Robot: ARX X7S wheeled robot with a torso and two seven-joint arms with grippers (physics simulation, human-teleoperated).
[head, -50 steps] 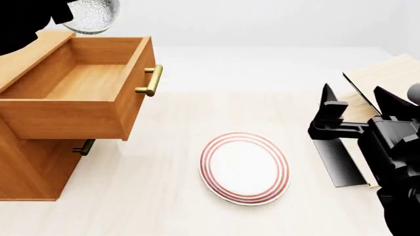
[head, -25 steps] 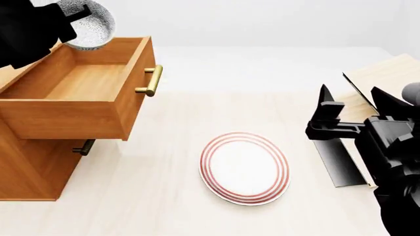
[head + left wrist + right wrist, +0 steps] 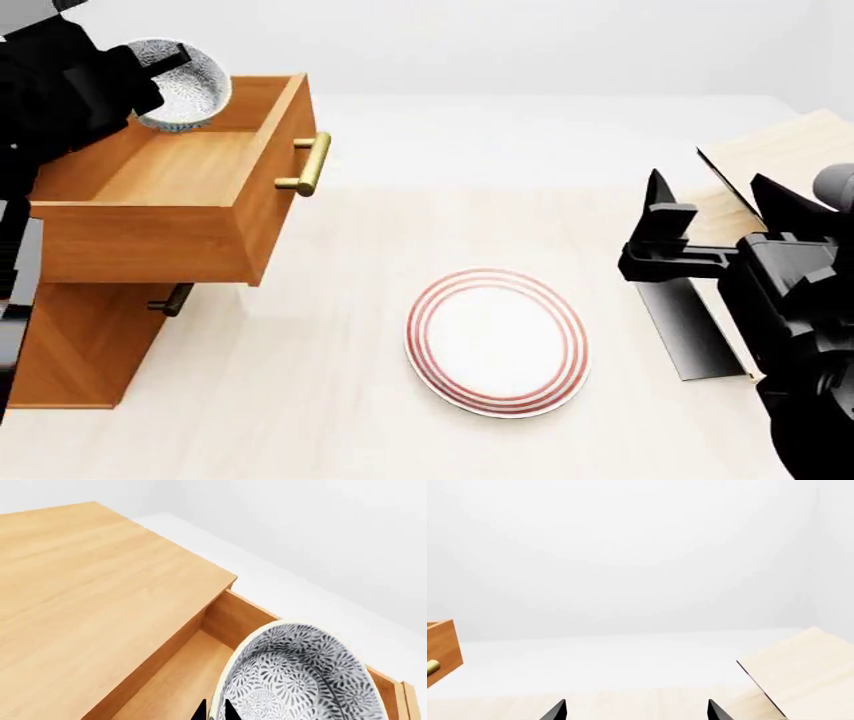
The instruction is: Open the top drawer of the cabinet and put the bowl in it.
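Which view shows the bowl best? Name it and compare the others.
The left wrist view: the bowl fills its lower right part, patterned inside visible, over the open top drawer. The head view shows it small and partly hidden by the left arm; the right wrist view misses it.

- Your cabinet [image 3: 74, 345] and its top drawer [image 3: 160, 215]: orange-brown wood; bar handle [image 3: 311, 164] brass.
- Your bowl [image 3: 300, 677]: grey-white, with a dense dark leaf-like pattern inside.
- Plate [image 3: 498, 341]: white, ringed in red.
- Shelf rack [image 3: 781, 150]: pale wood on a black base.
- Your two arms: black.
- Table [image 3: 334, 400]: pale, faint wood grain.
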